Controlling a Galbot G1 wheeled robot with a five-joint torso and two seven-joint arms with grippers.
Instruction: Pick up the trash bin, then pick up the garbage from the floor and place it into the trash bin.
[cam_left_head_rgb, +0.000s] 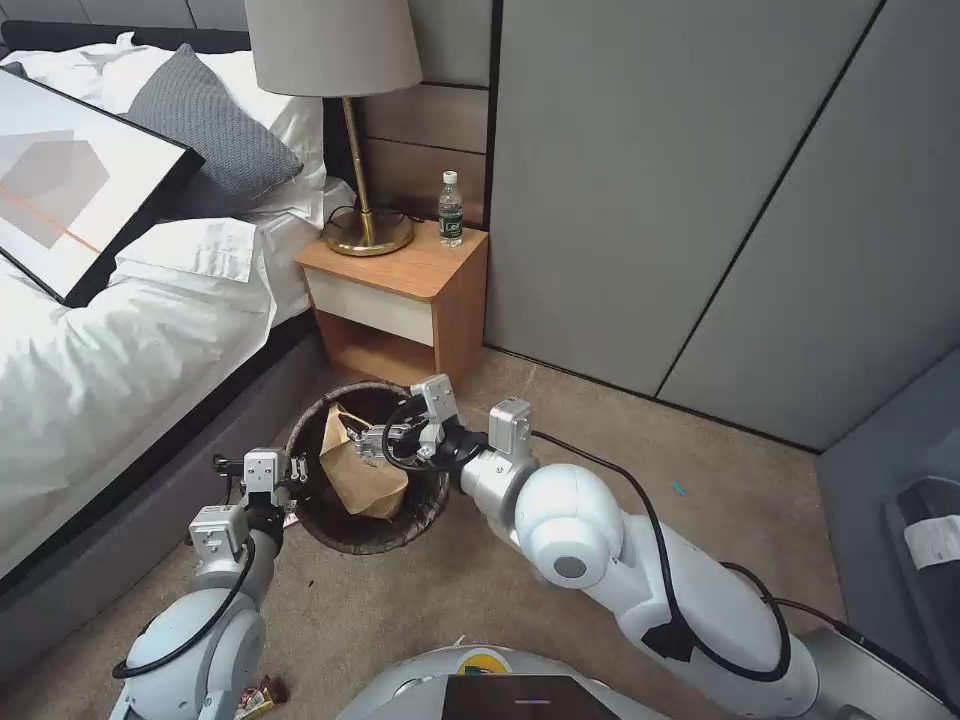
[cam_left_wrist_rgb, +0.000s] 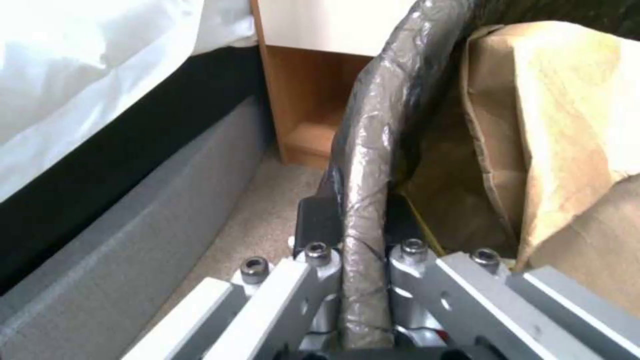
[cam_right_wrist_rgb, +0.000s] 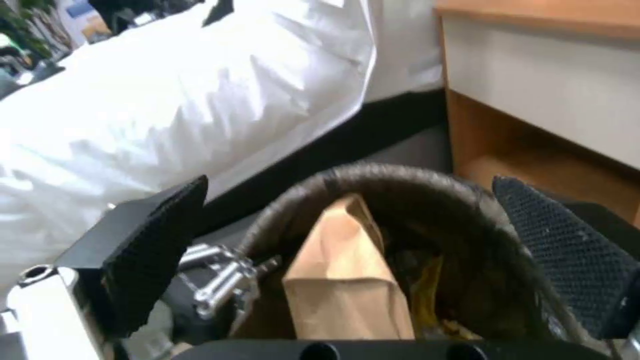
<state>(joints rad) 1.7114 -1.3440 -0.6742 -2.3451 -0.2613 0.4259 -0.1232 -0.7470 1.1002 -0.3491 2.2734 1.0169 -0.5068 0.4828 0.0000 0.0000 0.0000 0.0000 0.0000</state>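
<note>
The trash bin (cam_left_head_rgb: 312, 520) is beside the bed, its dark bag folded over the rim (cam_left_wrist_rgb: 363, 165). My left gripper (cam_left_head_rgb: 292, 468) (cam_left_wrist_rgb: 363, 255) is shut on the near-left part of that rim, one finger inside and one outside. A brown paper bag (cam_left_head_rgb: 358, 478) (cam_right_wrist_rgb: 347, 285) stands inside the bin, with a yellow wrapper (cam_right_wrist_rgb: 427, 280) beside it. My right gripper (cam_left_head_rgb: 352, 438) (cam_right_wrist_rgb: 360, 250) hovers open over the bin's mouth, its black pads (cam_right_wrist_rgb: 157, 250) wide apart on either side of the paper bag and not touching it. A red and gold wrapper (cam_left_head_rgb: 262, 695) lies on the carpet by my base.
The bed (cam_left_head_rgb: 120, 350) and its grey frame run along the left, close to the bin. A wooden nightstand (cam_left_head_rgb: 400, 300) behind the bin carries a lamp (cam_left_head_rgb: 345, 120) and a green-labelled bottle (cam_left_head_rgb: 451, 208). Grey wardrobe doors (cam_left_head_rgb: 700, 200) close the back. Carpet lies open to the right.
</note>
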